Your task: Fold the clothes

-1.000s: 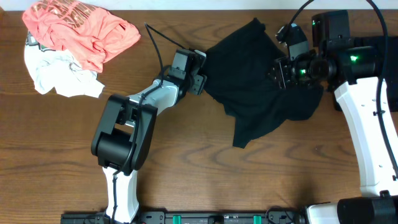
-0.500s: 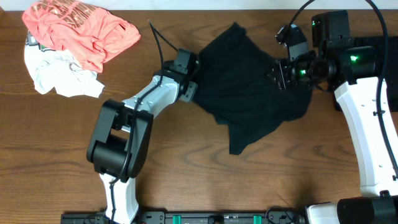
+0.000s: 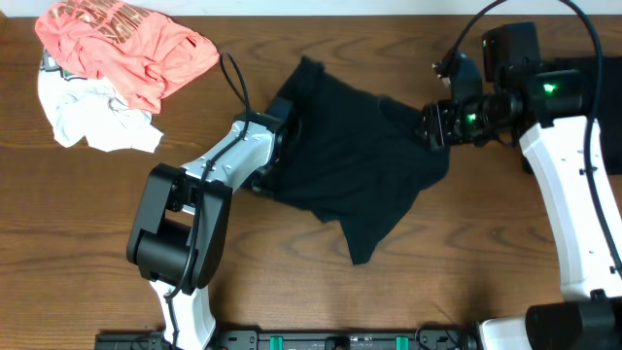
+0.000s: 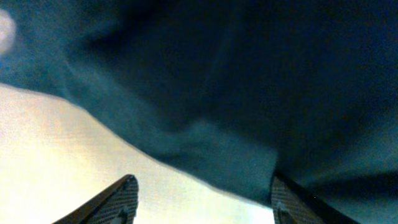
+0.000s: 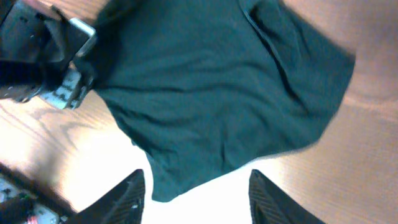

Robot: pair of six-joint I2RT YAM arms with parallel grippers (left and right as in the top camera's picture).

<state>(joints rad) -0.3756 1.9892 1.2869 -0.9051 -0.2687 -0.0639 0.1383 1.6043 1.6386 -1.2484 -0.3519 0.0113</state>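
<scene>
The black garment (image 3: 360, 156) lies spread across the middle of the table, with one tip pointing toward the front edge. My left gripper (image 3: 280, 136) is at its left edge. In the left wrist view the jaws (image 4: 205, 208) are wide open, with bare table between them and the black fabric (image 4: 249, 74) just beyond the tips. My right gripper (image 3: 434, 124) is at the garment's right edge. In the right wrist view its jaws (image 5: 202, 199) are open and empty above the garment (image 5: 217, 93). The left gripper (image 5: 56, 68) also shows there.
A coral-pink printed shirt (image 3: 126, 44) lies crumpled at the back left, on top of a white garment (image 3: 92, 122). The brown wooden table (image 3: 466, 253) shows in front of the black garment.
The black garment has slid left and spread flatter. The left gripper moved left and toward the front along its edge. The garment's right edge has drawn closer to the right gripper.
</scene>
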